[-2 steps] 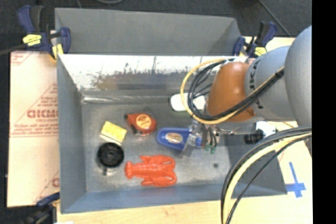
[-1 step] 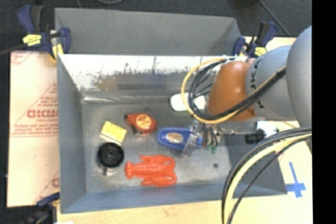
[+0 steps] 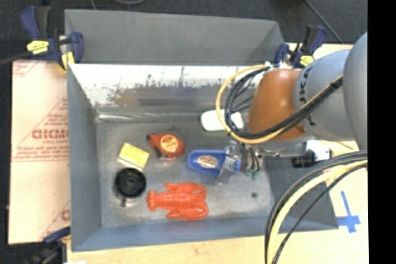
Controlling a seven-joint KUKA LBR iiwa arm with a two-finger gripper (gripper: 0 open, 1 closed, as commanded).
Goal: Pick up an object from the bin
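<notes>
My gripper (image 3: 234, 164) is low in the right half of the bin, beneath the arm's orange cover. It sits right at the right end of a blue oval thing (image 3: 204, 161) with a pale label, which lies flat on the bin floor. Whether it touches that thing I cannot tell. A red toy lobster (image 3: 178, 201) lies just below and left of the gripper. A white thing (image 3: 212, 120) pokes out from under the arm near the back wall.
An orange round tape measure (image 3: 166, 144), a yellow block (image 3: 133, 155) and a black round thing (image 3: 129, 182) lie in the left half of the bin. The arm and its cables cover the bin's right side.
</notes>
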